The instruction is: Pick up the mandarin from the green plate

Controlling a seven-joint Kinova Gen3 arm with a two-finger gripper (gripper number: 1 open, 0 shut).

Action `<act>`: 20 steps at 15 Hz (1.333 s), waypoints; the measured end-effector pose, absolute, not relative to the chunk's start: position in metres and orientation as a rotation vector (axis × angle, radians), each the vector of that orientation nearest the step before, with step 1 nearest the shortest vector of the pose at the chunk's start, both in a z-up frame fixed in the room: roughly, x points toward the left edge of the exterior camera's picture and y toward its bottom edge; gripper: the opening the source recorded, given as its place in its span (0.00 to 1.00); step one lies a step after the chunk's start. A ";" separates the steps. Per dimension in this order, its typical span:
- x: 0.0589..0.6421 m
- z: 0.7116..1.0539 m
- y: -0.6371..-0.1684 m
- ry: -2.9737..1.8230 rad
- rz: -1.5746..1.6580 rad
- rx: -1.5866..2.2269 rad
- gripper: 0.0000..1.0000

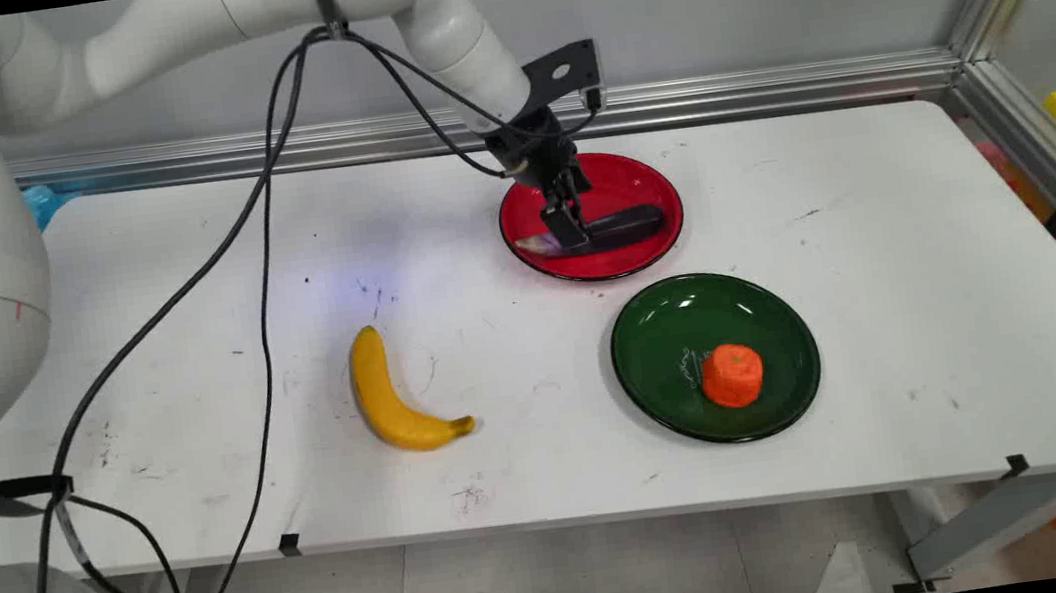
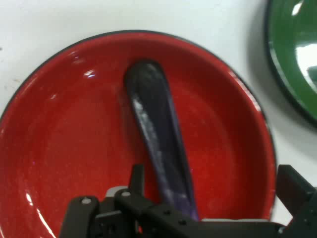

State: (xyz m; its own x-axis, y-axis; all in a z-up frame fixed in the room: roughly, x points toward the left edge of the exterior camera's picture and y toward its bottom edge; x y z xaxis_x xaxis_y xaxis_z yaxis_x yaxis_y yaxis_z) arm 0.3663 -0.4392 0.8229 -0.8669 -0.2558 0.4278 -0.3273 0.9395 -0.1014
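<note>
So the tool (image 1: 567,227) is over the red plate (image 1: 644,176), fingers open above the pale stem end of a dark purple eggplant (image 1: 625,223) that's lying flat across the plate. In the hand view the eggplant (image 2: 158,134) runs straight up from between the fingers over the red plate (image 2: 59,139). The plate sits toward the back of the white worktop (image 1: 890,292). Just in front of it there's a green plate (image 1: 772,317) with an orange carrot chunk (image 1: 732,375) standing on it. A banana (image 1: 386,394) lies well off to the left.
</note>
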 end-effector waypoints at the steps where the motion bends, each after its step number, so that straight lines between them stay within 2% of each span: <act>1: 0.365 0.829 -0.434 -2.680 0.231 0.422 1.00; 10: 0.361 0.873 -0.361 -2.736 0.174 0.359 1.00; 20: 0.319 0.884 -0.323 -2.727 0.196 0.349 1.00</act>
